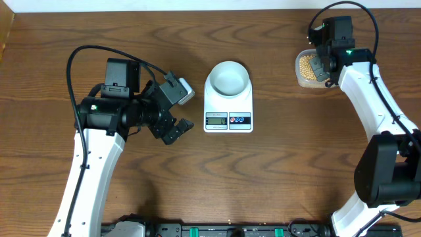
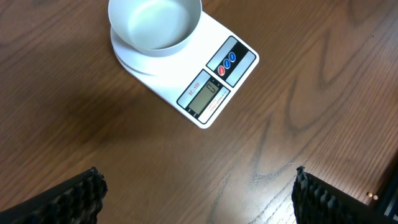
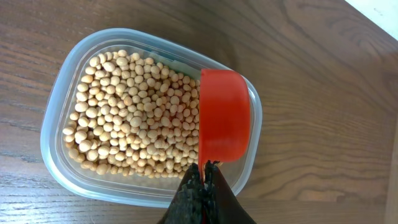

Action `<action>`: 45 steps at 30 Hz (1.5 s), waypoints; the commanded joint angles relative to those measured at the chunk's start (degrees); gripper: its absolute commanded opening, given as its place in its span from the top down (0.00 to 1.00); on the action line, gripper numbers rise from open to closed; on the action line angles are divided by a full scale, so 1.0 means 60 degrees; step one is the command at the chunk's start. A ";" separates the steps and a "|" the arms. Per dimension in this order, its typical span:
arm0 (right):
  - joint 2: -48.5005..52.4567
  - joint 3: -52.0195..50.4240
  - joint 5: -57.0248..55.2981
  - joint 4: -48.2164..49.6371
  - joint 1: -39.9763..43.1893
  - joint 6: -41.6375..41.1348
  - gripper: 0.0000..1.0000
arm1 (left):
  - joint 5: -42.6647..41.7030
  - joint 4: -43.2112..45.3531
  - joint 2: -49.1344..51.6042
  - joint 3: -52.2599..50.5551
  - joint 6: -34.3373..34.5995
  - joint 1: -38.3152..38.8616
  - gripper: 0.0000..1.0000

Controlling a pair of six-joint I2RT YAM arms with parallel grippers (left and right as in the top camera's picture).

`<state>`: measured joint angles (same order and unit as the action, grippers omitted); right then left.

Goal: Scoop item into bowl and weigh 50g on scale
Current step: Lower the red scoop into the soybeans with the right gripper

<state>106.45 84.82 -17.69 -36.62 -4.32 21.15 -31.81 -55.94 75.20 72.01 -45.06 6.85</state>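
The pale bowl (image 1: 228,77) stands empty on the white scale (image 1: 228,118) at the table's middle; both also show in the left wrist view, bowl (image 2: 155,25) and scale (image 2: 214,87). Tan beans (image 3: 124,118) fill a clear plastic tub (image 3: 59,171), seen at the far right in the overhead view (image 1: 306,64). My right gripper (image 3: 204,174) is shut on the handle of a red scoop (image 3: 224,115), which is turned on its side over the tub's right end. My left gripper (image 2: 196,193) is open and empty, hovering left of the scale (image 1: 172,113).
The tub stands near the table's far right corner. A pale strip at the table edge shows in the right wrist view (image 3: 379,9). The arm bases stand along the table's front edge.
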 commanded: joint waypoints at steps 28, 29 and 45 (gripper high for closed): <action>0.0565 -0.0040 0.0047 -0.0412 0.0171 0.0127 0.99 | -0.0087 -0.0029 -0.0120 0.0102 -0.0131 -0.0033 0.02; 0.0565 -0.0040 0.0262 -0.0474 0.0189 0.0131 0.99 | -0.0087 -0.0029 -0.0120 0.0102 -0.0131 -0.0033 0.02; 0.0565 -0.0040 0.2200 -0.0539 0.0918 -0.0845 0.99 | -0.0087 -0.0029 -0.0120 0.0102 -0.0131 -0.0033 0.02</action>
<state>109.54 84.79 -7.70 -39.59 -0.43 19.16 -31.79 -55.94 75.20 72.01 -45.08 6.85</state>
